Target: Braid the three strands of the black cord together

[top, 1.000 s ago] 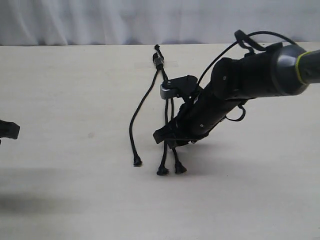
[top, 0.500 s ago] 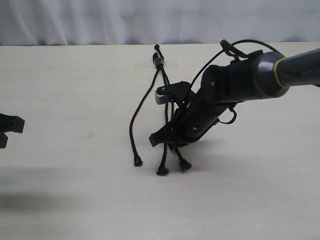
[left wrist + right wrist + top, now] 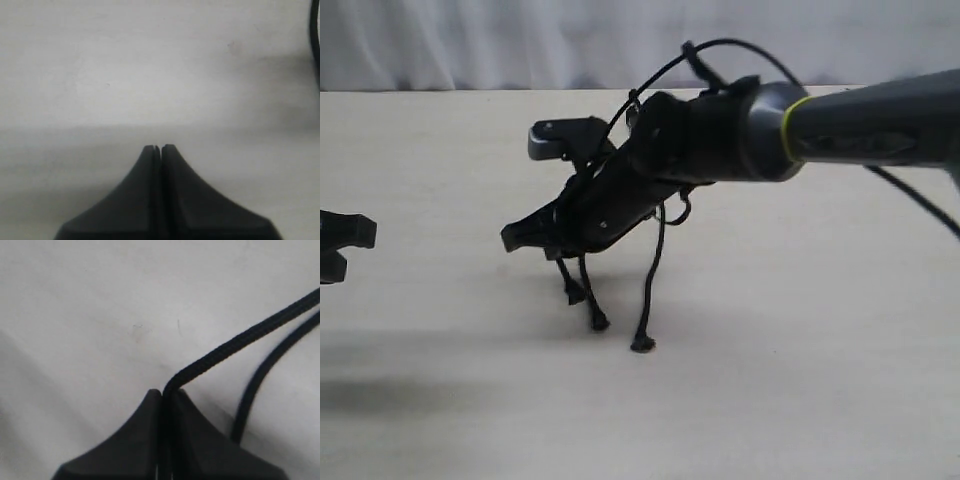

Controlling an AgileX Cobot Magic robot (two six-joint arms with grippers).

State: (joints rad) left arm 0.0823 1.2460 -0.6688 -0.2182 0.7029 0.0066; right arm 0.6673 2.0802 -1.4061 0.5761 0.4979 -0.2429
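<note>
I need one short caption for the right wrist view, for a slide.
Right gripper pinches one black strand over the pale table; a second strand runs beside it.

Pale tabletop (image 3: 420,400) (soft shadows across it), white curtain (image 3: 470,40) behind.

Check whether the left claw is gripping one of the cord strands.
No, the left claw is shut on nothing, with only bare table beyond its tips.

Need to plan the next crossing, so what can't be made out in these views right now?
1. Black cord knotted end and strand crossings: exterior view, behind the right arm.
2. Which strand the right gripper pinches: right wrist view, it leaves the frame.
3. Left gripper: exterior view, cut by the edge.
</note>
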